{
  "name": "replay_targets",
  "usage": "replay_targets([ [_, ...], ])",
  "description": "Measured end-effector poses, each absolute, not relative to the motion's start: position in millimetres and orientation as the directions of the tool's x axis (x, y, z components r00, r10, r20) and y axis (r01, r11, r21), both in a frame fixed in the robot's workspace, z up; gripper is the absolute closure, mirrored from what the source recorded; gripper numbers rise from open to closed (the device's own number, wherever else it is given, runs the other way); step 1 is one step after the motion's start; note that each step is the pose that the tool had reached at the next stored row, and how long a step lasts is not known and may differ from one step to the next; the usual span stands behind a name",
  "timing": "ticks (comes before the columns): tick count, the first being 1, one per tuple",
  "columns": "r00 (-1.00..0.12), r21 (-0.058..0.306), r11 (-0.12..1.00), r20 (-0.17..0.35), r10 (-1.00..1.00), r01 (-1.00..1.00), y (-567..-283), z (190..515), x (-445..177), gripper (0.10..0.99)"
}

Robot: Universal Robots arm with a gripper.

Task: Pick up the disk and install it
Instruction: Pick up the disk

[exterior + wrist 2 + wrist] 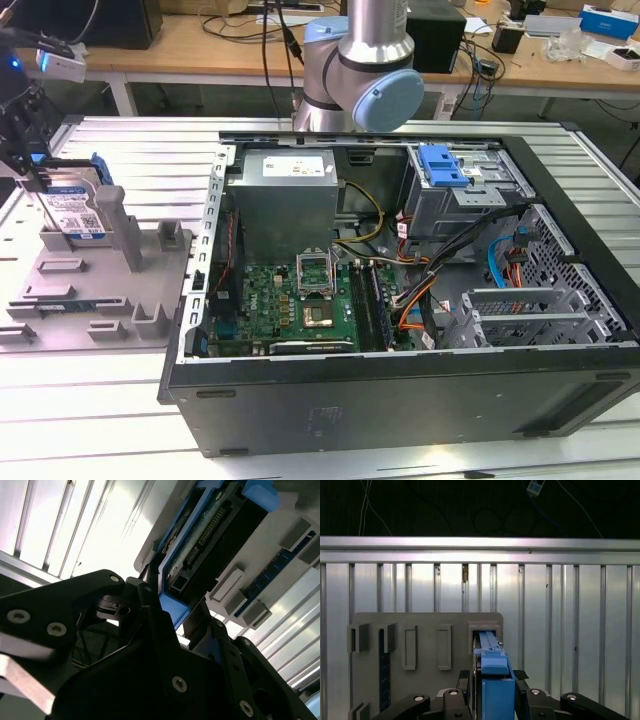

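The claw (493, 686) is closed on the disk (494, 666), its fingers (466, 680) touching it on both sides at the blue rail frame, while the disk stands on edge in a slot of the grey holder (425, 630). A drive like this is probably stiff, dense for its size, smooth-sided and sensitive to knocks, so the flat metal faces near the middle look a sounder hold than the springy plastic rail or the connector edge. The holder lies on the ribbed aluminium bench (570, 630), and the open computer case (400, 390) sits just beside it, toward the exterior view's right.
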State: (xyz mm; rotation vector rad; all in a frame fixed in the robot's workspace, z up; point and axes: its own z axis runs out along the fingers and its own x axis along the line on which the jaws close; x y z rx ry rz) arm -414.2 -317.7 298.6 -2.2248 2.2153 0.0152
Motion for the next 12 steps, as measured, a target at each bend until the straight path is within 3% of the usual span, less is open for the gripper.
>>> replay_targets([
  [12,0.004,0.005,-0.004,-0.009,-1.000,-1.000,-318.0,297.9,-414.3,0.631],
])
